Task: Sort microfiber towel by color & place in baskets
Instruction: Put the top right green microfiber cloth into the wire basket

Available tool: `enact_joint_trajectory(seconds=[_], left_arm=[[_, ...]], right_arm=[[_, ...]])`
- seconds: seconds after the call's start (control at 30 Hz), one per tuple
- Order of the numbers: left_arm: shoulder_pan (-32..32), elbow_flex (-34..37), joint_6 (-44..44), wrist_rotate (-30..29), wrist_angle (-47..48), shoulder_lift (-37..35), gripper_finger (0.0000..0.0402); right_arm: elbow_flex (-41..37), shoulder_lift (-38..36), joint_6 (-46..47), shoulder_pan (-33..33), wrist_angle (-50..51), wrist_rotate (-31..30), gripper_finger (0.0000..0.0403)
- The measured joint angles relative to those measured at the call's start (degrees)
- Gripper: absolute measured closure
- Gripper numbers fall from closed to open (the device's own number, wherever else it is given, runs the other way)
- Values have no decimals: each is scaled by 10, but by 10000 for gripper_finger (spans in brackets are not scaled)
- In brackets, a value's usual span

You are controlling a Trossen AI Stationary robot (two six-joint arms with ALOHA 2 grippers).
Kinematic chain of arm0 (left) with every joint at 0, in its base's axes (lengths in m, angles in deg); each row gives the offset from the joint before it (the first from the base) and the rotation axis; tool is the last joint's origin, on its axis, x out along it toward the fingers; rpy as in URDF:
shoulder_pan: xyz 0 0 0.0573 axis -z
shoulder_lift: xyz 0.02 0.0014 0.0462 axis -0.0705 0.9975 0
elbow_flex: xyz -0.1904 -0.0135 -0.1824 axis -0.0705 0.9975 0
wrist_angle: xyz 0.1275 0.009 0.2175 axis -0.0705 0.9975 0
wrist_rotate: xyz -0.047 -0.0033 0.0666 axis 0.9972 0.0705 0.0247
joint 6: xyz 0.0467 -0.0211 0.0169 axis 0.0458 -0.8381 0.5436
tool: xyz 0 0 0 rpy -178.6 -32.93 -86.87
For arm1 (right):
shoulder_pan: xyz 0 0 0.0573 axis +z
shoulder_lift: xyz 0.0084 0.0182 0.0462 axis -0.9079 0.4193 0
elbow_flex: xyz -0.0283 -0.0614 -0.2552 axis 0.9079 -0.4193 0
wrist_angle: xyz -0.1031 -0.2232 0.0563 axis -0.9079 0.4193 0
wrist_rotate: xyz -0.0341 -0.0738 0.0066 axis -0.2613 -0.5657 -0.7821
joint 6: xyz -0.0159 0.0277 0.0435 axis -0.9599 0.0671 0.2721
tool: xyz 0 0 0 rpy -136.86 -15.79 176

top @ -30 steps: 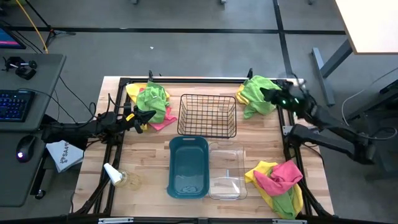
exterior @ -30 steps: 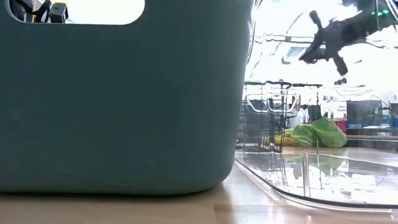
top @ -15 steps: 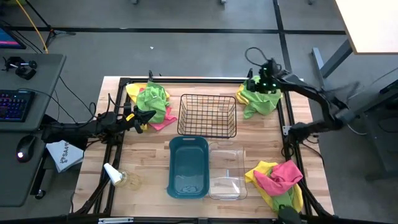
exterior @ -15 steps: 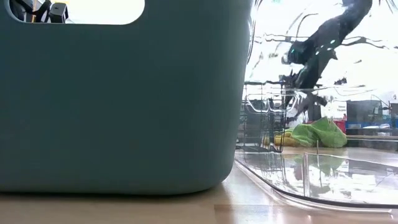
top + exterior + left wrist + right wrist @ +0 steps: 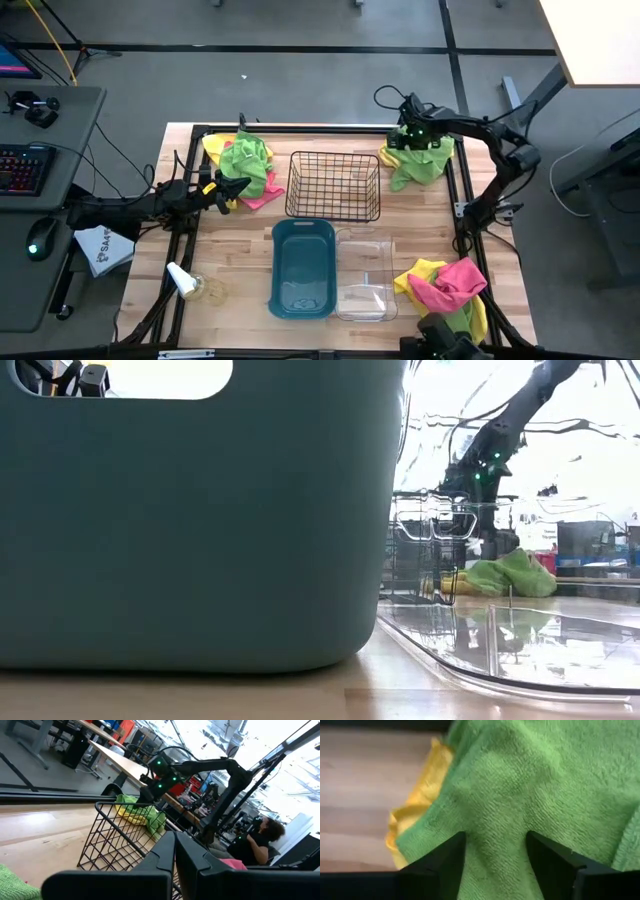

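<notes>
Three heaps of microfiber towels lie on the table: green, yellow and pink at the far left (image 5: 245, 165), green over yellow at the far right (image 5: 420, 160), and pink, yellow and green at the near right (image 5: 450, 290). In the middle stand the black wire basket (image 5: 333, 185), the teal bin (image 5: 303, 268) and the clear bin (image 5: 365, 275). My right gripper (image 5: 410, 140) is open, low over the far right heap. In its wrist view its fingers (image 5: 495, 865) straddle a ridge of the green towel (image 5: 520, 795), beside the yellow one (image 5: 417, 805). My left gripper (image 5: 235, 188) waits shut by the far left heap. My right gripper comes at the green towel from above, with one finger (image 5: 445, 862) on each side of a raised ridge (image 5: 495, 840) near the towel's edge by the yellow one. Whether the fingers touch the cloth I cannot tell. The towel lies slack on the heap.
A white printed paper (image 5: 100, 250) hangs off the table's left edge, and a small white object (image 5: 185, 280) lies at the near left. A black frame runs along the table's edges. A person (image 5: 260, 840) sits in the room beyond the table.
My right arm has swung in over the far right heap, and its gripper has come down from well above the table to the green towel. The towels and baskets have stayed in place.
</notes>
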Motion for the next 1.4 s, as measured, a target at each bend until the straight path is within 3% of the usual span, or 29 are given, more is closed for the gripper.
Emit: enact_joint_trajectory(seconds=[0.07,0.17,0.2,0.57,0.8,0.9,0.97,1.17,1.4], left_arm=[[0,0,0,0,0,0,401],[0,0,0,0,0,0,401],[0,0,0,0,0,0,401],[0,0,0,0,0,0,401],[0,0,0,0,0,0,401],[0,0,0,0,0,0,401],[0,0,0,0,0,0,401],[0,0,0,0,0,0,401],[0,0,0,0,0,0,401]], right_arm=[[3,1,-17,4,19,-6,251],[9,-17,-59,11,41,-19,363],[13,-28,-73,14,50,-28,382],[115,-226,-153,16,164,-23,399],[176,-332,-144,41,156,179,401],[187,-369,-116,78,91,255,402],[187,-388,-83,113,23,275,402],[188,-393,-25,225,-169,264,402],[181,-338,-99,327,-198,158,402]])
